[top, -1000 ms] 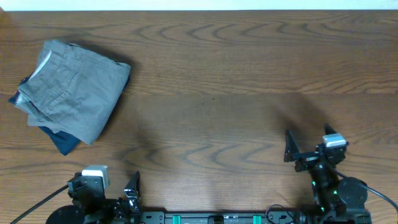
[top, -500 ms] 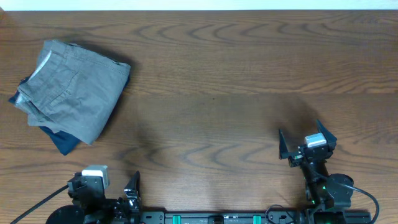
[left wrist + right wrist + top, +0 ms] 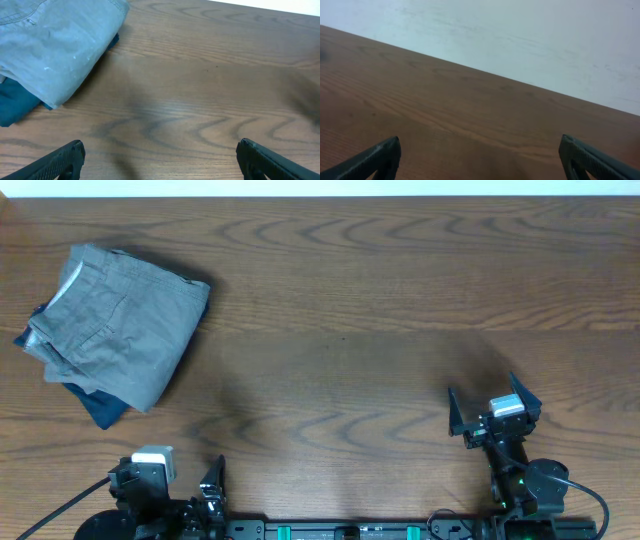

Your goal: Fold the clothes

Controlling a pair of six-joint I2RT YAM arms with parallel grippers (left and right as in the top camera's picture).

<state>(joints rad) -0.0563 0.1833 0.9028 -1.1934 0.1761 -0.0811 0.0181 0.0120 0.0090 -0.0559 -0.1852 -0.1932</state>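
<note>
Shorts (image 3: pixel 115 320) lie folded atop navy garment (image 3: pixel 102 409); left pincer (image 3: pixel 160 150), right pincer (image 3: pixel 480 145) both released, empty.

Left pincer (image 3: pixel 160 148) spread wide, arm tucked; right pincer (image 3: pixel 488 402) spread wide, tilted up.

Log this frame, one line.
left gripper open, empty | right gripper open, empty | grey shorts folded atop navy garment, untouched

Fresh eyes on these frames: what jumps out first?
The grey shorts lie in a folded bundle at the far left of the table, on top of a navy garment that peeks out underneath. At the near edge, the left end effector and right end effector are both open, holding nothing.
</note>
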